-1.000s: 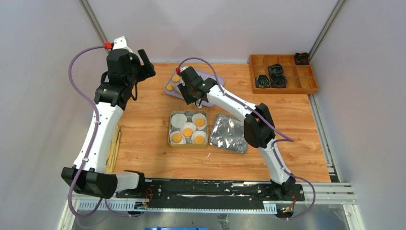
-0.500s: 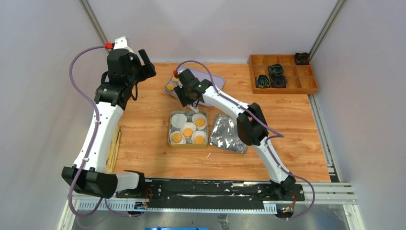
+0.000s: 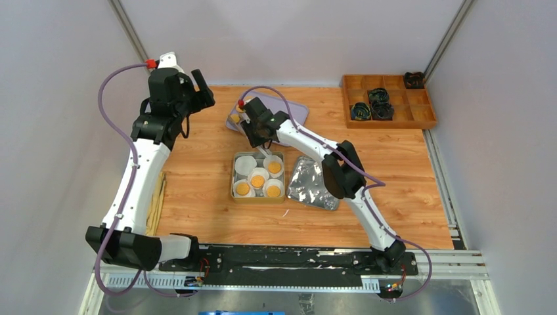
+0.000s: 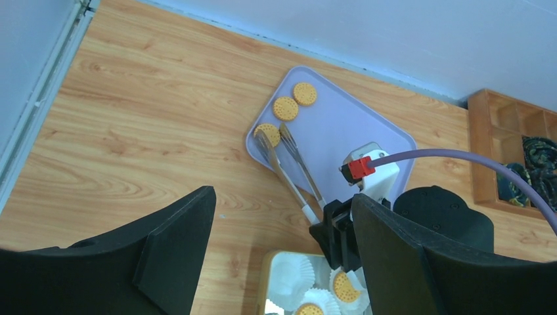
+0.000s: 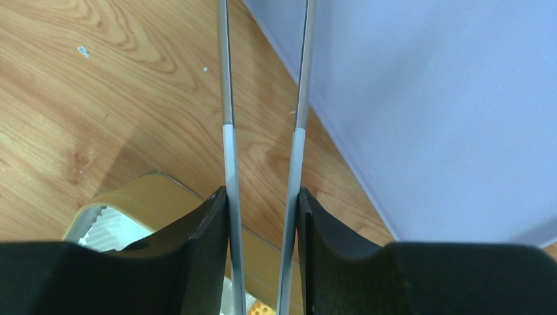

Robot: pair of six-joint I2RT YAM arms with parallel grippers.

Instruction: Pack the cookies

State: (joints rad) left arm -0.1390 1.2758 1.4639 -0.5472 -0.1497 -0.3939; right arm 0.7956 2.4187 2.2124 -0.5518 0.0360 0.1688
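The right gripper is clamping its black fingers on thin metal tongs. The tong tips are reaching one of three round orange-yellow cookies on the flat lavender tray. Four more are sitting in white paper cups inside the gold rectangular tin. The right arm is stretching forward, its elbow having swung left since a second ago. The left gripper is hanging high, its fingers spread wide.

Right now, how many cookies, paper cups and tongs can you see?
Cookies on the purple tray: 3
Cookies in the metal tin: 4
White paper cups: 5
Tongs: 1
Total: 13 things
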